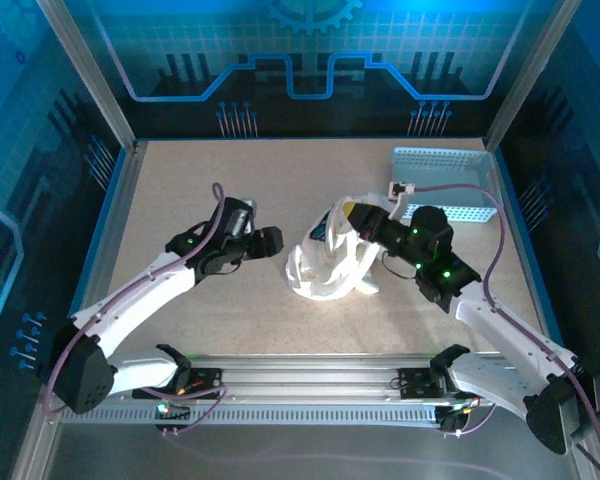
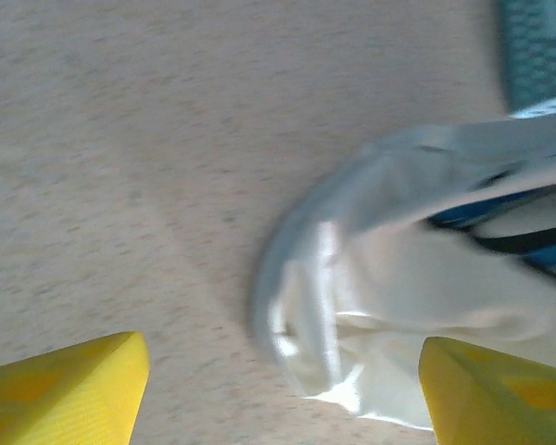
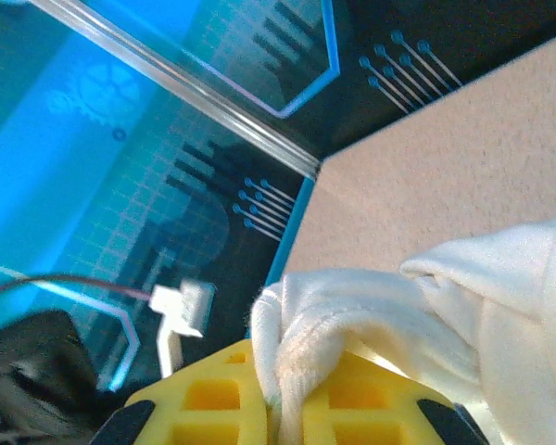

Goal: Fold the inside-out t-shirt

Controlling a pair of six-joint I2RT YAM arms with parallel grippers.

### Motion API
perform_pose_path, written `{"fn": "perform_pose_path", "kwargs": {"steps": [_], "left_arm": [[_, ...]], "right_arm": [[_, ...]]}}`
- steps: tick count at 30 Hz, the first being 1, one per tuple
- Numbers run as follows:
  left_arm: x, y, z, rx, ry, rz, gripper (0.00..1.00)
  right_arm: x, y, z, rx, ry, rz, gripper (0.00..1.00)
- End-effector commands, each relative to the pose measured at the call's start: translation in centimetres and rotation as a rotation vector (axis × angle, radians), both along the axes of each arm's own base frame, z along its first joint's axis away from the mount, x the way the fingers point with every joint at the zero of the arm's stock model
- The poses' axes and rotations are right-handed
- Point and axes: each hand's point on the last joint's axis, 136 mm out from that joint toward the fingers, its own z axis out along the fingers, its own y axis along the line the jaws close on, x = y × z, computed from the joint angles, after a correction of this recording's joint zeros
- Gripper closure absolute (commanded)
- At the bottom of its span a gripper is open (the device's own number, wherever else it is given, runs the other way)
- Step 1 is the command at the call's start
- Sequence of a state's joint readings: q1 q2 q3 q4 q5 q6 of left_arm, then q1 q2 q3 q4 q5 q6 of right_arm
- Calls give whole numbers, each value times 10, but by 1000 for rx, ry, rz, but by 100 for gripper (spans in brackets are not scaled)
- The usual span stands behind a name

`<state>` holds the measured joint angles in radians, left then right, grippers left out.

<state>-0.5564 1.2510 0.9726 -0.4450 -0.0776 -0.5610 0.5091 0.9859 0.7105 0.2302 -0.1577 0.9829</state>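
The inside-out t-shirt lies bunched in a white heap on the table's middle. My right gripper is at the heap's upper right, lifting a fold of it. In the right wrist view its yellow fingers are shut on a ribbed white edge of the t-shirt. My left gripper hovers just left of the heap. Seen from the left wrist, the left gripper is open, yellow fingertips wide apart, with the blurred t-shirt lying ahead of them toward the right fingertip.
A light blue perforated basket stands at the back right, behind the right arm; its corner shows in the left wrist view. Bare tabletop stretches to the left and back. Frame rails and blue walls bound the table.
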Motion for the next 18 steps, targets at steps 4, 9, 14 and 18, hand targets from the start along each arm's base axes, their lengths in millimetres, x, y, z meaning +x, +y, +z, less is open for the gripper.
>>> {"fn": "perform_pose_path", "kwargs": {"steps": [4, 9, 14, 18], "left_arm": [[-18, -98, -10, -12, -1, -306, 21], [-15, -111, -36, 42, 51, -271, 30], [-8, -103, -46, 73, 34, -221, 34], [-2, -105, -50, 56, 23, -202, 30]], "right_arm": [[-6, -7, 16, 34, -82, -36, 100], [-9, -11, 23, 36, -99, -45, 100], [-11, -11, 28, 43, -103, -43, 100], [-13, -9, 31, 68, -99, -27, 100]]}}
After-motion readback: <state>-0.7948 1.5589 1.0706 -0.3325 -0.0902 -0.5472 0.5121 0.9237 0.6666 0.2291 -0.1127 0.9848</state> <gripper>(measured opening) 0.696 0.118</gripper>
